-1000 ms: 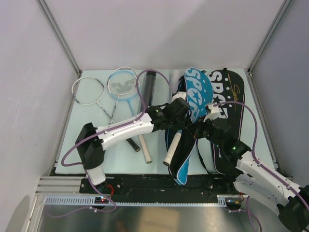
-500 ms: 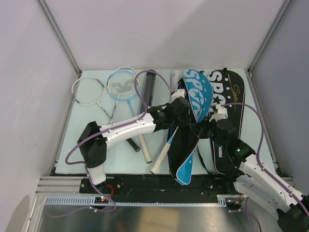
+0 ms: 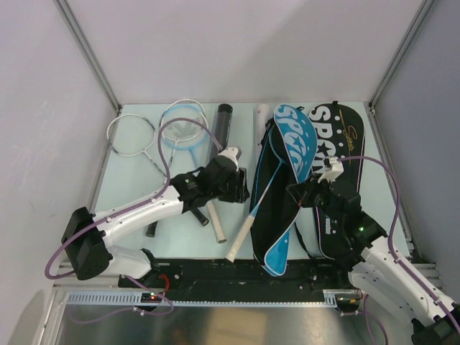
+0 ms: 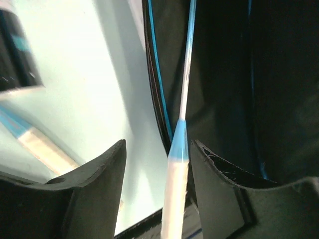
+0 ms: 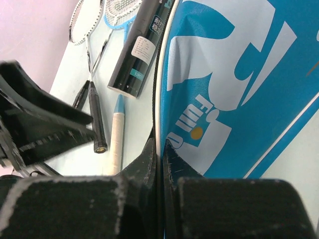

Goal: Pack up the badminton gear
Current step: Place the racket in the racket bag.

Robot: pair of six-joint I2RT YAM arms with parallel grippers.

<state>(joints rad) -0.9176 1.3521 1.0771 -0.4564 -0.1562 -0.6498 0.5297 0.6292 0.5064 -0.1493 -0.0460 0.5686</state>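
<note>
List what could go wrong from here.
1. The white-handled, blue-shafted racket lies only partly inside the black and blue fabric racket bag; nothing grips it, so it may slide out.
2. The open left tool hovers near its handle and could knock it when withdrawing.
3. The right tool pinches the bag's blue flap by its edge; a slip could close the opening.

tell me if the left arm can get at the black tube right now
Probably yes: the left gripper is open, gripping nothing, and the black tube lies uncovered just beyond it, with only the arm's own cable looping across.
</note>
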